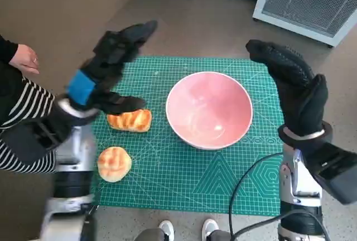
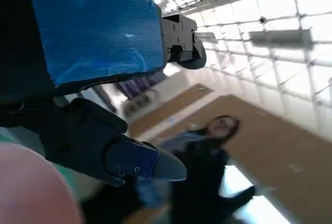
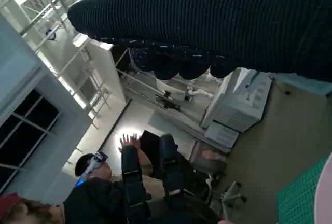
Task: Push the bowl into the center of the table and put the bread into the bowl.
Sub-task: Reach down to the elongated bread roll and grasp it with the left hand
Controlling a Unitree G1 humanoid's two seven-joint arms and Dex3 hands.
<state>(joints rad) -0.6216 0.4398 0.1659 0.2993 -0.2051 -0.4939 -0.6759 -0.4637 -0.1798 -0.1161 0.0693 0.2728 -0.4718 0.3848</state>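
While the left robot hand hovers above the desk's left side with its fingers spread and nothing in them, the nearest risk lies just beneath it: the oblong bread sits under the thumb, and a clumsy close could squash the loaf or nudge it off toward the desk's left edge; the round bread, nearer the front left corner, could as easily be knocked to the floor by the forearm passing over it; the right robot hand, gloved, is likewise open and empty, raised beside the desk's right edge, and a hard shove from there might tip the bowl or send it past centre into the loaves; the bowl stands upright and empty about the middle of the green mat, slightly toward the far edge, so I judge little pushing is left; a person sits close at the left, within reach of a swinging arm; counted: two robot hands, one bowl, two breads, one mat.
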